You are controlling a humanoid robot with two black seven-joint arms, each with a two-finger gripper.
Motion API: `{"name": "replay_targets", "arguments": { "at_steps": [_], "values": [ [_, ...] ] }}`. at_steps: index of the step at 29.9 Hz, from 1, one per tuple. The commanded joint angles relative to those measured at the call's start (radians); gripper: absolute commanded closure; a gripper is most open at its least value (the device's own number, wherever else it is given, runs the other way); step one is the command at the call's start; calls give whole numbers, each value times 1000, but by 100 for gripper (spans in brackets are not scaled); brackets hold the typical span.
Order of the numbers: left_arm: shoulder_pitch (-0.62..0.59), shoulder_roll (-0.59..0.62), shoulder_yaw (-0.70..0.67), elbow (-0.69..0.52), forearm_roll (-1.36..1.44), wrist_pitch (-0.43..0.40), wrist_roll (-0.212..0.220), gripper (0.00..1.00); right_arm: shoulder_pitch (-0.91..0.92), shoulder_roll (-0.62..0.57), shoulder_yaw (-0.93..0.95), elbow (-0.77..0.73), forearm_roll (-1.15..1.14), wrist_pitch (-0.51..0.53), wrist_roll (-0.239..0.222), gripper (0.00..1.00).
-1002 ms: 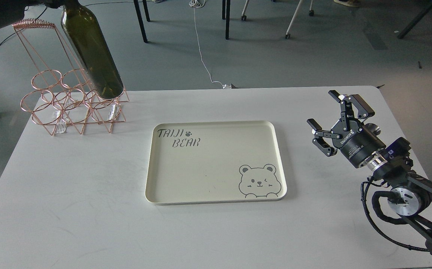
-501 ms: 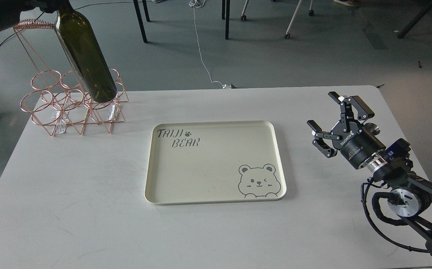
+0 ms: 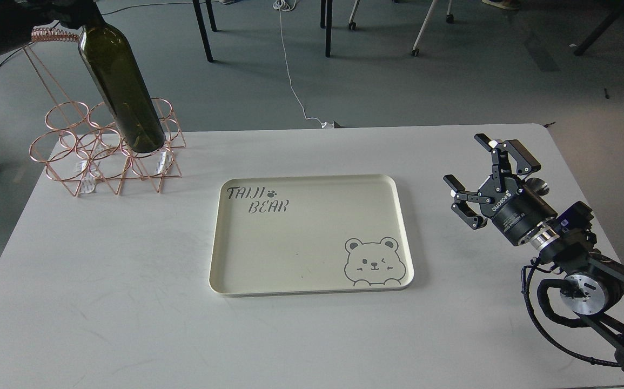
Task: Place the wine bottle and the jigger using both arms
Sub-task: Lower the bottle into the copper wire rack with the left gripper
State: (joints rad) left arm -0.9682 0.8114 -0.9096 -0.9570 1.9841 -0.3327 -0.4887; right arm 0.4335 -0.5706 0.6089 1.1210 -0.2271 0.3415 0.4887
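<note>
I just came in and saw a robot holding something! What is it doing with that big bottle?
The robot's left arm holds the wine bottle by its top, tilted, with its base at the copper wire rack in the table's far left corner. The hand gripping it is out of view at the picture's top edge. The right gripper waits open and empty at the table's right side. The cream bear tray in the middle has nothing on it. The jigger is partly hidden behind the right gripper.

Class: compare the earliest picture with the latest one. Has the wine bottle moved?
Yes. The wine bottle has shifted left and lower against the copper wire rack; its base now sits at the rack's near-right ring.
</note>
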Motion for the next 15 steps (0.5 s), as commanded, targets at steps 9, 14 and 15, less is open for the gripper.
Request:
{"name": "replay_targets", "arguments": {
  "at_steps": [9,14,15],
  "values": [
    [9,-8,0,17,39,23,0,84,-6,0,2,0,0,-1,0,2],
    [13,-11,0,17,36,23,0,84,-6,0,2,0,0,1,0,2],
    [14,-11,0,17,36,23,0,84,-6,0,2,0,0,-1,0,2]
  ]
}}
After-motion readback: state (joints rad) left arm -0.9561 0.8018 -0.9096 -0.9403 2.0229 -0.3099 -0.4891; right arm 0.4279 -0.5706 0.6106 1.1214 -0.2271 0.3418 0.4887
